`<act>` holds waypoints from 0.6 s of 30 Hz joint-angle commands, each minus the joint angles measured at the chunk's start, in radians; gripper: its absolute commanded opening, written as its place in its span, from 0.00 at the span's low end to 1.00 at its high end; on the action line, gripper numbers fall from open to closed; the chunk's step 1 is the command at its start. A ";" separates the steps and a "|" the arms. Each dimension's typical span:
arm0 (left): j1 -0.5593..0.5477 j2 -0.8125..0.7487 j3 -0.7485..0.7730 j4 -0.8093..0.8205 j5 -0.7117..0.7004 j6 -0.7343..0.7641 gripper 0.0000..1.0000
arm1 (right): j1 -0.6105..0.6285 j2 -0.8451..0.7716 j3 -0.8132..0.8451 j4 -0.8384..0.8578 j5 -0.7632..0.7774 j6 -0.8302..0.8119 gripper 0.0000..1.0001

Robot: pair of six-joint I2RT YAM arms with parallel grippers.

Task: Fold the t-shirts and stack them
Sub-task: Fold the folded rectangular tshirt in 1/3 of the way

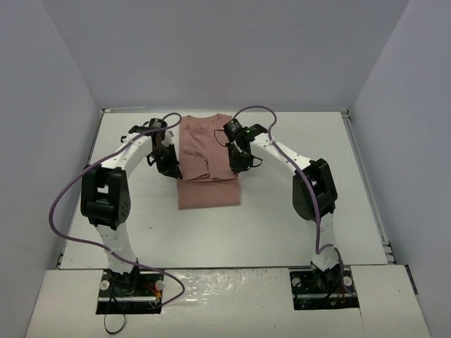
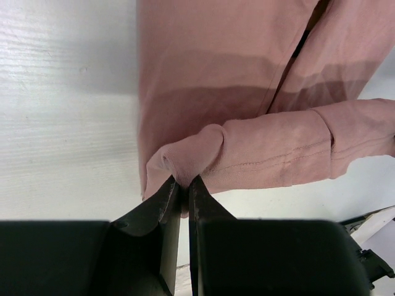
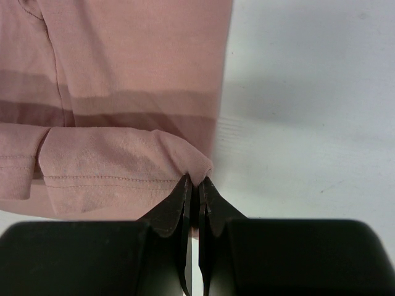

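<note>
One salmon-pink t-shirt lies lengthwise at the middle of the white table, partly folded, its graphic hidden. My left gripper is shut on the shirt's left corner of a raised hemmed edge, pinching a bunched fold of cloth. My right gripper is shut on the right corner of the same edge. Between the two grips the hem hangs above the flat lower layer. The near end of the shirt lies flat on the table.
Grey walls enclose the table on three sides. Purple cables loop off both arms. Bare white tabletop lies left and right of the shirt.
</note>
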 commanded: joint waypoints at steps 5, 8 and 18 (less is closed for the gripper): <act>0.031 0.032 0.084 0.009 -0.043 0.024 0.00 | -0.029 0.019 0.050 -0.057 0.086 -0.036 0.00; 0.031 0.057 0.106 0.010 -0.044 0.026 0.00 | -0.031 0.039 0.064 -0.056 0.093 -0.040 0.00; 0.046 0.098 0.136 0.017 -0.050 0.024 0.01 | -0.047 0.095 0.119 -0.056 0.092 -0.042 0.00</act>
